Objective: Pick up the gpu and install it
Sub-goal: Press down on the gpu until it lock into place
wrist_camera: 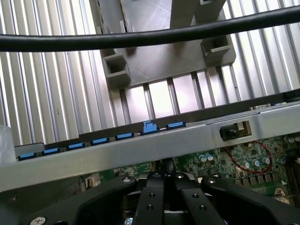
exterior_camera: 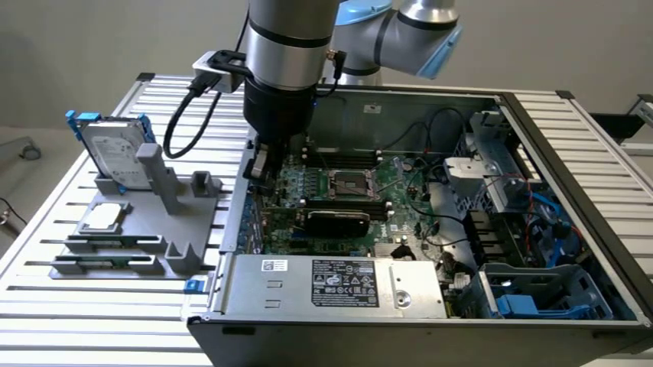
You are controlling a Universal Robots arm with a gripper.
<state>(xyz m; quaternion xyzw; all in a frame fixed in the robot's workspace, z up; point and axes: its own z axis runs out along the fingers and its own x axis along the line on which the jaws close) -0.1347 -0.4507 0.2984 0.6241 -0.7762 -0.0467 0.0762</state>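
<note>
Slatted aluminium table [exterior_camera: 92, 306] carries the open computer case [exterior_camera: 571, 191]. My fingers [wrist_camera: 164, 180] are pinched shut, empty as far as I can tell, low at the case's left wall. Gpu [exterior_camera: 337, 222] sits on the motherboard [exterior_camera: 408, 199]; I'd press squarely, gently.

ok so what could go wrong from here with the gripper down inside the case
1. The shut gripper sits low beside the case wall and its blue clips; a sideways drift could knock them.
2. The black cable hangs by the wrist and could snag.
3. The gpu lies across the motherboard; whether it is fully seated cannot be told.
</note>
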